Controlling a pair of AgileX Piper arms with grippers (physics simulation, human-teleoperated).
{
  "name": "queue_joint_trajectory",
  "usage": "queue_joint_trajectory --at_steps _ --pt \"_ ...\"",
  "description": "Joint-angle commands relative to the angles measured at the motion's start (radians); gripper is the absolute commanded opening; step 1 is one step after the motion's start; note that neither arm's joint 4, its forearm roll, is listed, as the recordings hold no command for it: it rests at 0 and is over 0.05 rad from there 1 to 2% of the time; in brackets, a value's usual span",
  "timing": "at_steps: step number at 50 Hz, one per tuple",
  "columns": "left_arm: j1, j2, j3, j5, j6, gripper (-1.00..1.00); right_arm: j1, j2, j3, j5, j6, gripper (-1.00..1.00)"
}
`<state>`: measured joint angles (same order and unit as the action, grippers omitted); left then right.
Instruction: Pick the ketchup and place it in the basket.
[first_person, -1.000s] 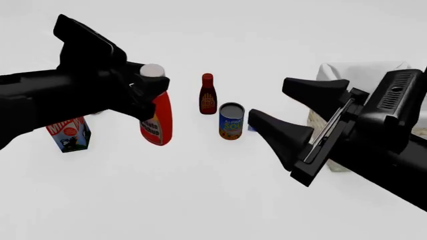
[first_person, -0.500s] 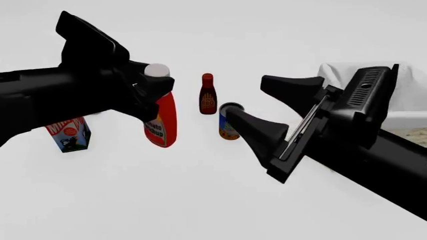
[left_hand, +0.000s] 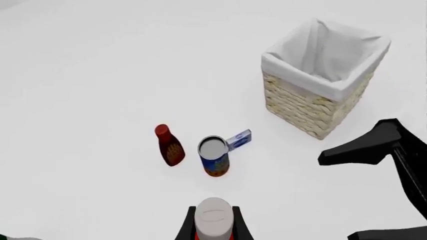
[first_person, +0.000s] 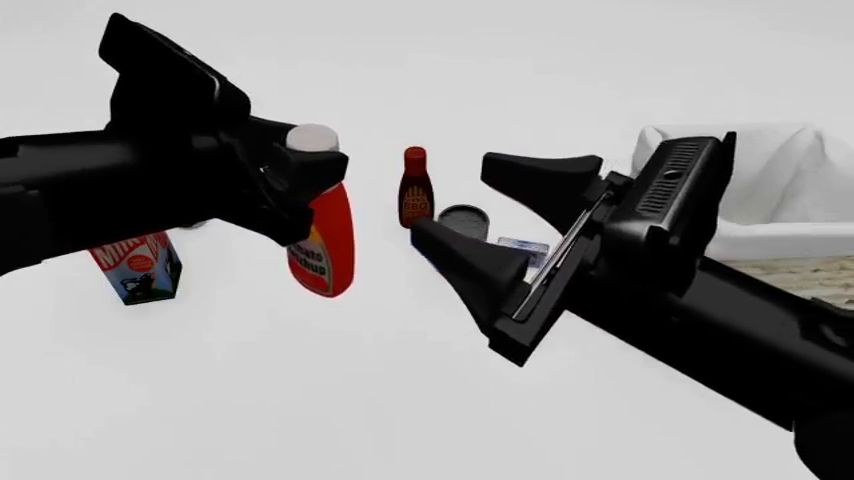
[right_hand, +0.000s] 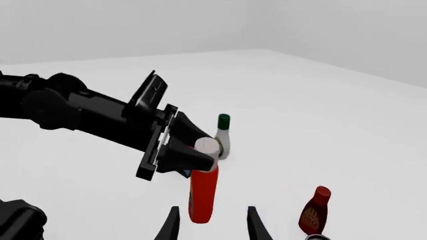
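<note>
Ketchup (first_person: 324, 240) hung upright, long axis vertical, clear of the table, its neck under the white cap clenched in the left pincer (first_person: 310, 170). Right pincer (first_person: 483, 218) stood released, jaws wide and empty, pointed at the bottle and level with it, so a handover looked likely. Basket (left_hand: 321, 80) sat well apart on the right arm's side. Counted: 1 ketchup, 1 basket, 1 BBQ bottle (first_person: 415, 188), 1 can (first_person: 463, 220), 1 milk carton (first_person: 136, 267), 1 white bottle (right_hand: 223, 136).

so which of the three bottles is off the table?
The ketchup, white cap, held by the left gripper. The BBQ bottle and green-capped white bottle stand on the table.
</note>
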<state>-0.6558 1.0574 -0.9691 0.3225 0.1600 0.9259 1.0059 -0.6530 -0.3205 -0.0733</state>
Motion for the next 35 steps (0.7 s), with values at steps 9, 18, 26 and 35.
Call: queue_joint_trajectory --at_steps 9,18,26,35 --pt "-0.019 -0.008 -0.006 0.014 0.003 -1.00 0.014 0.068 -0.012 -0.066 0.013 1.00" --pt "-0.031 -0.020 -0.017 0.033 -0.012 -1.00 0.033 0.079 -0.006 -0.087 0.013 1.00" --pt "-0.038 -0.030 -0.026 0.047 -0.015 -1.00 0.046 0.097 -0.018 -0.094 0.019 1.00" --pt "-0.048 -0.040 -0.032 0.062 -0.020 -1.00 0.053 0.125 -0.035 -0.106 0.021 1.00"
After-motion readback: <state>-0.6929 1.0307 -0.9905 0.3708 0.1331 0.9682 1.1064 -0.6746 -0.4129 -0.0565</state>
